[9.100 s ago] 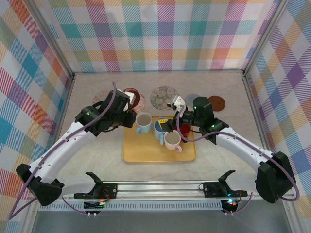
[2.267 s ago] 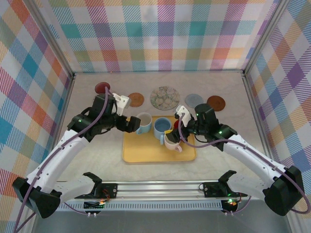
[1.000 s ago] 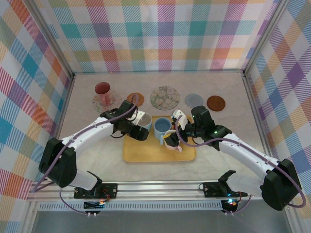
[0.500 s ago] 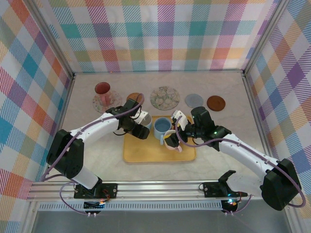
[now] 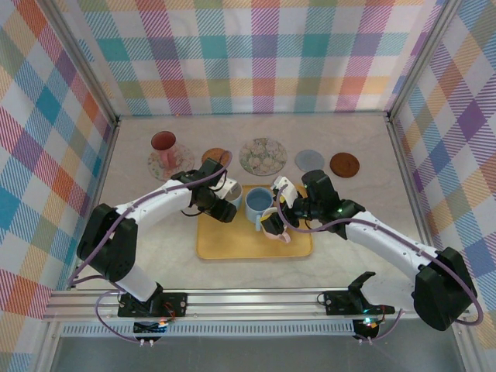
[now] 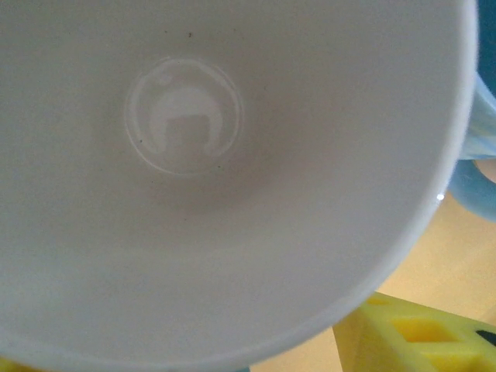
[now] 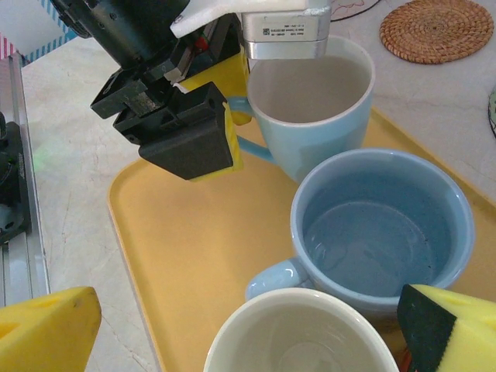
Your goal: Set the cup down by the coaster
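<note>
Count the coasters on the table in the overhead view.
5, in a far row, left to right: floral coaster under the pink cup, woven brown coaster, large patterned coaster, grey coaster, dark brown coaster. Others may be hidden.

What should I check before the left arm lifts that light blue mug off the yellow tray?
1. Left gripper lined up with the light blue mug: ok, it sits right at the handle.
2. Grip closed on the handle: not yet, the fingers are still open.
3. Right gripper out of the way: ok, it is open, its fingers wide apart either side of the cream mug.
4. Clearance from the blue mug: cannot tell, the two mugs overlap in the right wrist view.
5. Free target: ok, the woven coaster beyond the tray is bare.
</note>
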`<state>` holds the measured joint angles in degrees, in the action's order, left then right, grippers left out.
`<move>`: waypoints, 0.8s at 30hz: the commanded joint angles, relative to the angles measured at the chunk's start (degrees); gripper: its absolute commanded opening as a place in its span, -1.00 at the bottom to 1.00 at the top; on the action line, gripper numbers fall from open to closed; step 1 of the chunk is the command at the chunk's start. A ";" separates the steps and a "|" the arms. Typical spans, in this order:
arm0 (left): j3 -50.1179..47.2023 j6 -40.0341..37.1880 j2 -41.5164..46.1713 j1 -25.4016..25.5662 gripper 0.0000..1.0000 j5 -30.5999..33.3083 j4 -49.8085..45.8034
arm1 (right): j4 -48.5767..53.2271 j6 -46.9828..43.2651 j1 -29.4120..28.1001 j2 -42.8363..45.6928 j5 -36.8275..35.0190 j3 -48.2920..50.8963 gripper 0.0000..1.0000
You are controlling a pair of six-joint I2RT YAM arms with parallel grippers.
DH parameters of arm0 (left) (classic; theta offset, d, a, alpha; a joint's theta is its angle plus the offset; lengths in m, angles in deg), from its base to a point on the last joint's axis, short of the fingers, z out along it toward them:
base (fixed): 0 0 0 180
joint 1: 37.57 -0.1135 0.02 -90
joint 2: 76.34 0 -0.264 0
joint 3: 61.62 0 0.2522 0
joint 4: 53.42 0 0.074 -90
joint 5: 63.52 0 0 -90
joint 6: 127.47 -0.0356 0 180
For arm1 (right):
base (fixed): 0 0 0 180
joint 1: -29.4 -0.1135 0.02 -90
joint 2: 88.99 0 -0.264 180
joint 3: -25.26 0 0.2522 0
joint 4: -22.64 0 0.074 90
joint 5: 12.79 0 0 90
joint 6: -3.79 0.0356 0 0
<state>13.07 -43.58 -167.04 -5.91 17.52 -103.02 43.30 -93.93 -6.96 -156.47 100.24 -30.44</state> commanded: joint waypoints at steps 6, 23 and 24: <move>1.39 -1.19 -0.97 0.33 0.10 1.96 0.14 | -1.44 0.40 -0.29 -0.45 0.97 -1.23 0.97; 3.45 -2.35 -4.07 0.29 -0.04 2.09 -0.29 | -1.89 -0.10 -0.29 -1.16 0.92 -1.34 0.97; 3.62 -2.37 -4.22 0.33 -0.07 2.09 -0.37 | -1.85 -0.18 -0.29 -1.16 0.91 -1.24 0.97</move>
<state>14.71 -44.76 -170.64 -5.91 19.10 -102.87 42.47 -93.95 -6.96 -157.47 100.24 -30.46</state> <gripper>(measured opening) 0.474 0.987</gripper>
